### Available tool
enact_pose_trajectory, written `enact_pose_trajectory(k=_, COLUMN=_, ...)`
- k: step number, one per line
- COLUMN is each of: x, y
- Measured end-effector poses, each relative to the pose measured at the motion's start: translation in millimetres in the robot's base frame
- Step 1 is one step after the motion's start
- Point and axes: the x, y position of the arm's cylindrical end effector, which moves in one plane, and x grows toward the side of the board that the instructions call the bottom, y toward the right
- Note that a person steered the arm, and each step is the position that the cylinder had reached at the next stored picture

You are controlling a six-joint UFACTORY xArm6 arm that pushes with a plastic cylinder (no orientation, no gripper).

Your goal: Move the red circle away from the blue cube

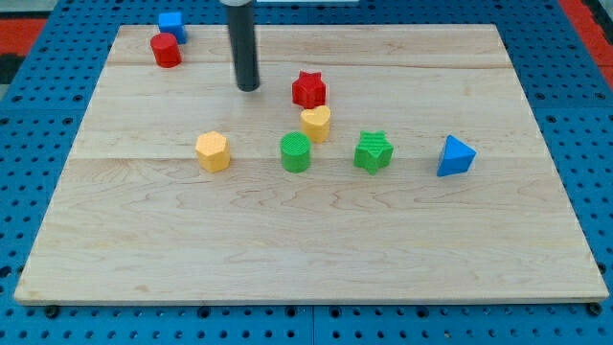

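The red circle point(166, 50) sits near the board's top left corner. The blue cube point(172, 25) is just above and slightly right of it, nearly touching, at the board's top edge. My tip point(248, 87) rests on the board to the right of and below the red circle, well apart from it, and left of the red star point(308, 89).
A yellow heart point(315, 123) lies just below the red star. A yellow hexagon point(213, 150), a green circle point(296, 152), a green star point(373, 150) and a blue triangle point(455, 156) form a row across the wooden board's point(306, 240) middle.
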Motion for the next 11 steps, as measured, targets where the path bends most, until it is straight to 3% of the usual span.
enact_pose_trajectory(k=2, x=-8, y=-112)
enact_pose_trajectory(k=4, x=-56, y=-182)
enact_pose_trajectory(k=6, x=-88, y=-145)
enact_pose_trajectory(k=8, x=-71, y=-99)
enact_pose_trajectory(k=11, x=-28, y=-83)
